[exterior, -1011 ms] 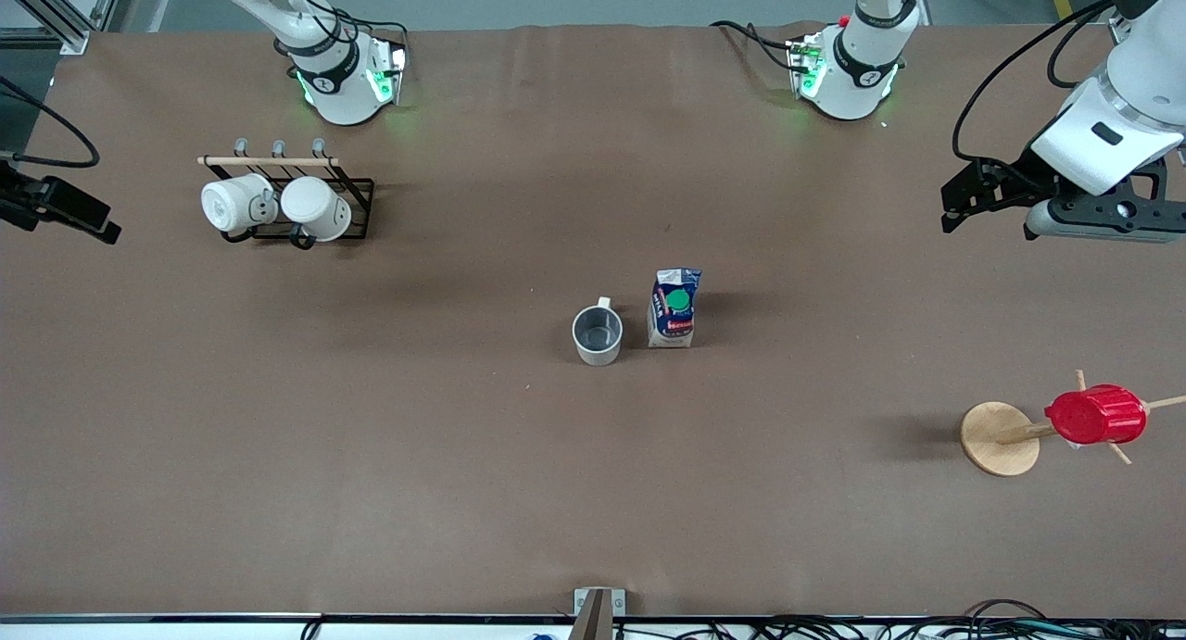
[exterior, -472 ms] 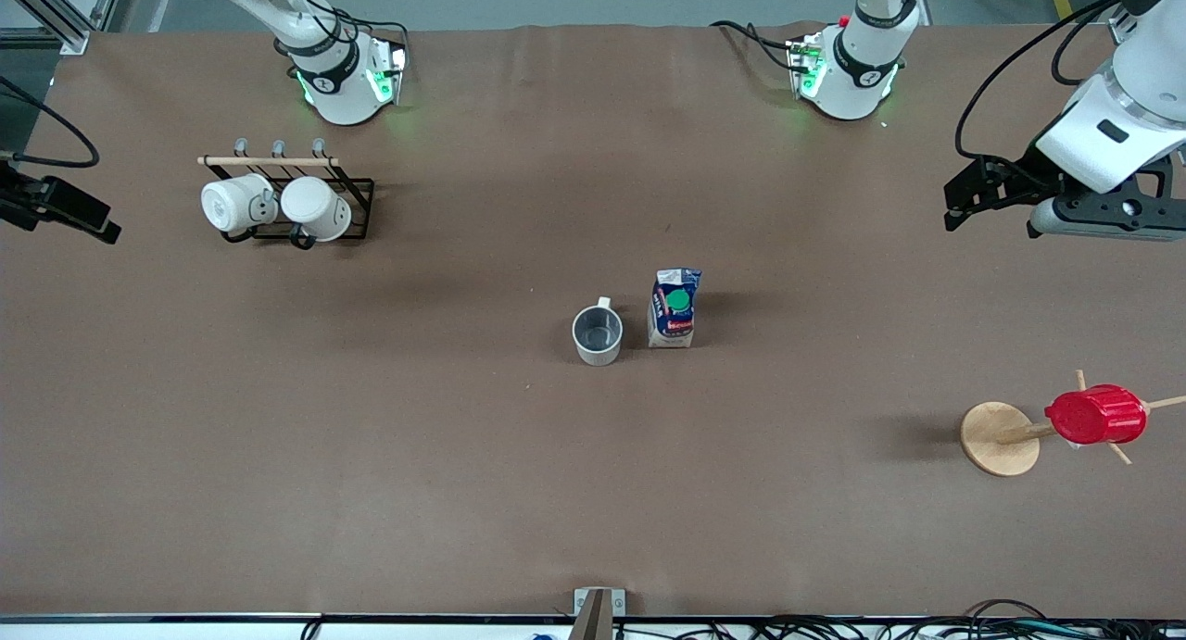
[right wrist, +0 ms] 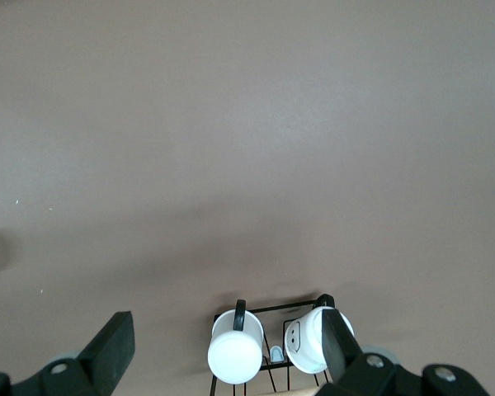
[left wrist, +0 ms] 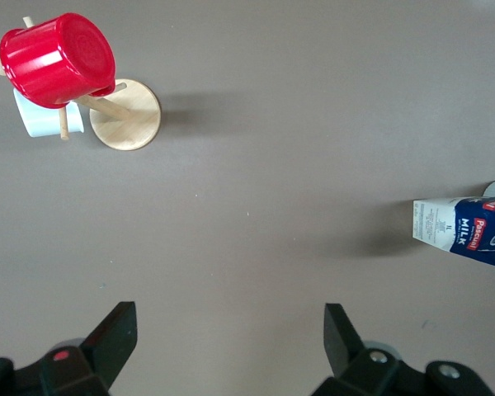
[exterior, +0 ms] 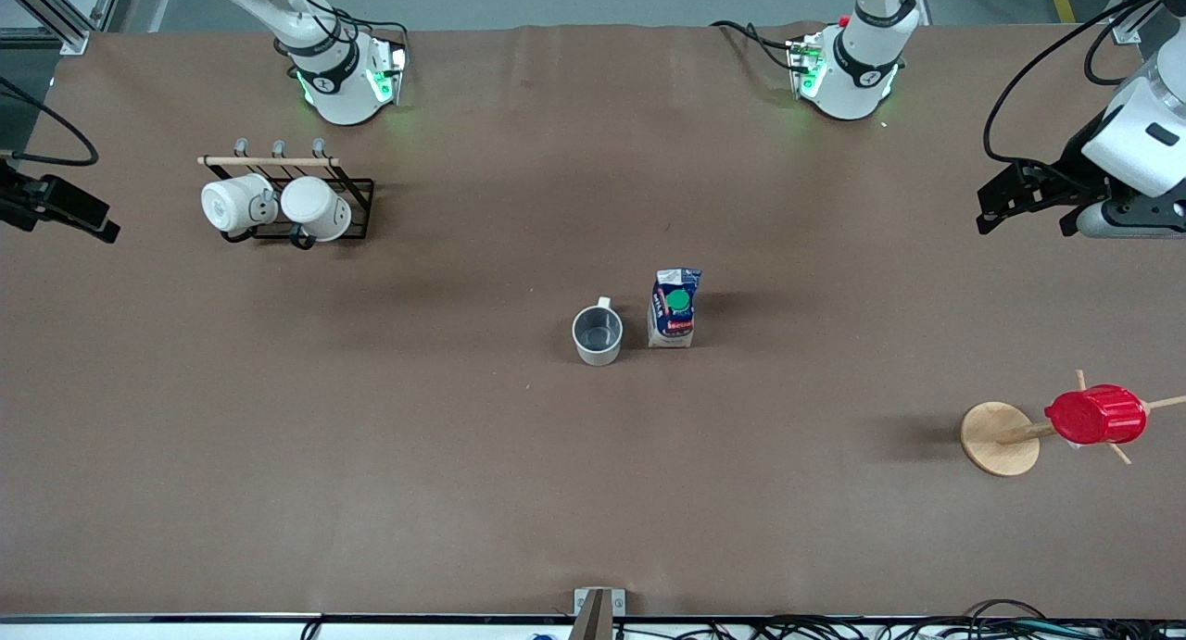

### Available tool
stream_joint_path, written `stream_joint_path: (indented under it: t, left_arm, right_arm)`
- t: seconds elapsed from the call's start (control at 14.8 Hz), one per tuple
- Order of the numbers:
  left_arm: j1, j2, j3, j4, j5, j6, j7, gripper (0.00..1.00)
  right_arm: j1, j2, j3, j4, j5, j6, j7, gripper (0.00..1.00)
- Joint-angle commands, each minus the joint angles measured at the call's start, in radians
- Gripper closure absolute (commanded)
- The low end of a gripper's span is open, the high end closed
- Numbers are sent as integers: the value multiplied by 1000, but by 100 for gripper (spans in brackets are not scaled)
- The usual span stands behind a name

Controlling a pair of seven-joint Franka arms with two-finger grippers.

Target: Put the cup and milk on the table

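The off-white cup (exterior: 598, 335) with a dark grey inside stands upright near the middle of the brown table (exterior: 371, 492). The blue-and-white milk (exterior: 674, 307) carton with a green cap stands upright just beside it, toward the left arm's end. The carton also shows in the left wrist view (left wrist: 462, 233). My left gripper (exterior: 988, 209) is open and empty, up over the table's edge at the left arm's end (left wrist: 228, 330). My right gripper (exterior: 88, 221) is open and empty over the right arm's end (right wrist: 224, 342). Neither touches the cup or the milk.
A black wire rack (exterior: 347, 209) with two round white mugs (exterior: 278, 207) stands near the right arm's base (right wrist: 268, 351). A wooden mug tree (exterior: 999, 439) carrying a red cup (exterior: 1095, 415) stands at the left arm's end (left wrist: 58, 48).
My left gripper has drawn back toward the left arm's end of the table, away from the milk. The right arm, cup and milk have not moved.
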Motion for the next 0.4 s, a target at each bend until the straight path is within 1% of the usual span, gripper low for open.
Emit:
stream_joint_path:
  t: [0.0, 0.34]
  left_arm:
    - [-16, 34, 3, 35, 17, -10, -14, 0]
    - [-13, 57, 9, 43, 8, -8, -2, 0]
  right_arm:
    - [2, -22, -6, -20, 8, -2, -12, 0]
    - [2, -22, -6, -20, 8, -2, -12, 0]
